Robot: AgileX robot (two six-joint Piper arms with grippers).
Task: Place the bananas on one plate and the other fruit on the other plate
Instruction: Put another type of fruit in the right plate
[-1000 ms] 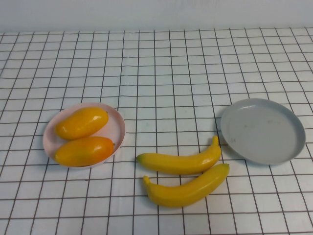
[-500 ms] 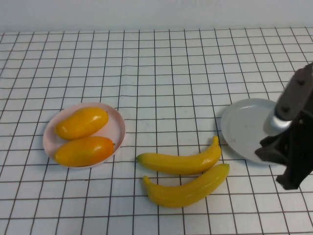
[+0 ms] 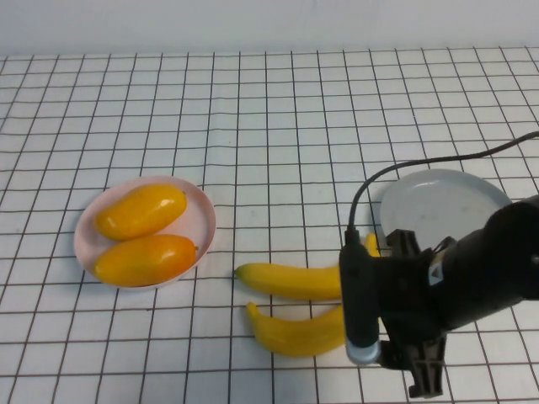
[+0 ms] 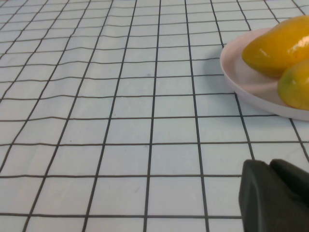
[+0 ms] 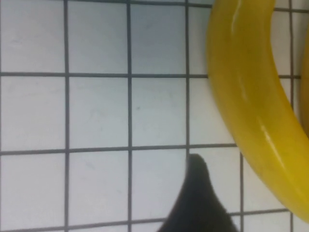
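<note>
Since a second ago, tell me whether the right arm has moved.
Yes. The right gripper has swung in leftward from beyond the grey-blue plate and now hangs over the bananas. The left gripper sits near the pink plate.

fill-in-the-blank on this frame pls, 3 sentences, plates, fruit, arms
Both mangoes lie on the ____ plate.
The grey-blue plate holds ____ fruit.
The ____ gripper hangs over the bananas; the left gripper sits low near the pink plate.

Missing words: pink; no; right
</note>
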